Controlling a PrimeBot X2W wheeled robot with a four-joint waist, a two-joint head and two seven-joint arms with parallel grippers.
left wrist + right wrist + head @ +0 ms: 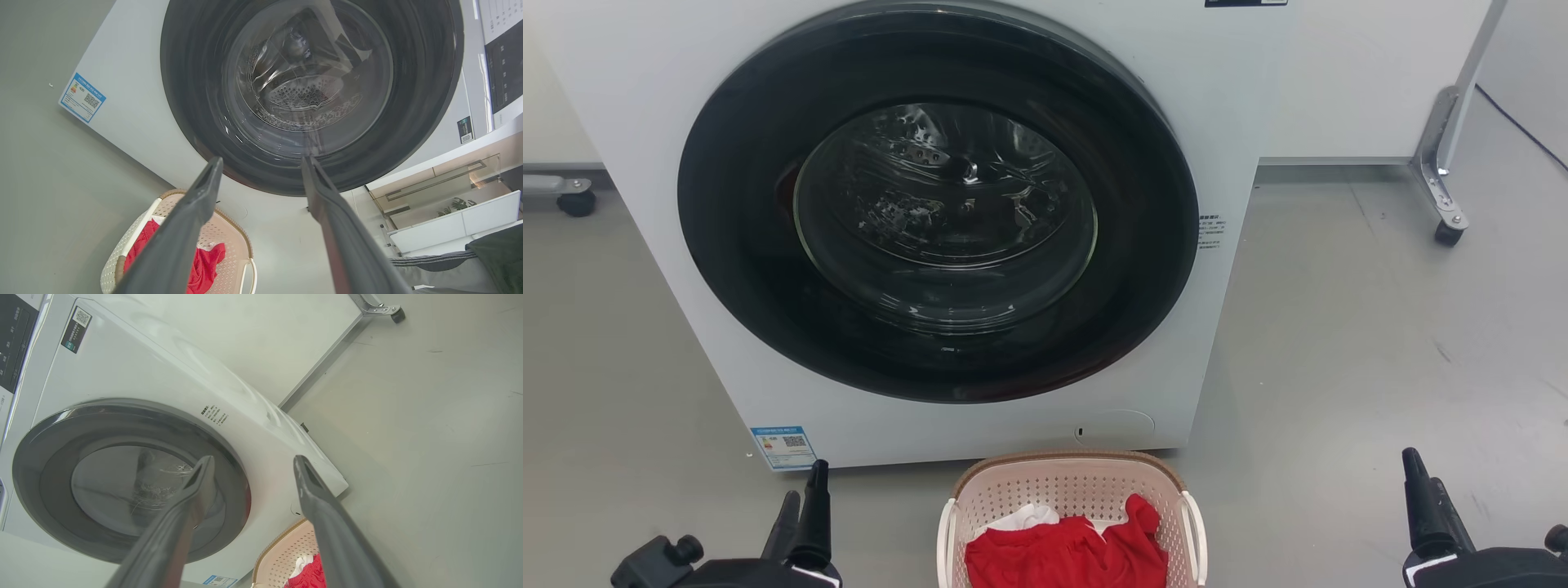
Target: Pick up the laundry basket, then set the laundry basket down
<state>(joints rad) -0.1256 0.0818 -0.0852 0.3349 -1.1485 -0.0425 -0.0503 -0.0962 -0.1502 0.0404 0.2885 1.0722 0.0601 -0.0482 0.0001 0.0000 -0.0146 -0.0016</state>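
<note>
Your laundry basket (1058, 483) sits on the floor close in front of the washer (1241, 98), near the foot of its front panel, with a red garment (1070, 555) and a bit of white cloth inside. It lies between your two arms and nearer the robot than the fingertips reach, so the coming move is inward and down, not forward. Its two white handles face sideways, the left handle (945, 535) towards your left gripper (805, 482) and the right handle (1195, 527) towards your right gripper (1421, 474). The basket's near end is cut off by the head view's lower edge, so you cannot judge its long axis from here. In the head view the left gripper looks nearer its handle than the right one does; the right stands well apart. Both arms hang low at either side, fingers aimed up at the washer door, and each wrist view has the basket low under the fingers. Both pairs of jaws are released, a plain gap between the fingers, grasping nothing. I judge that the pick-up has not yet begun.
</note>
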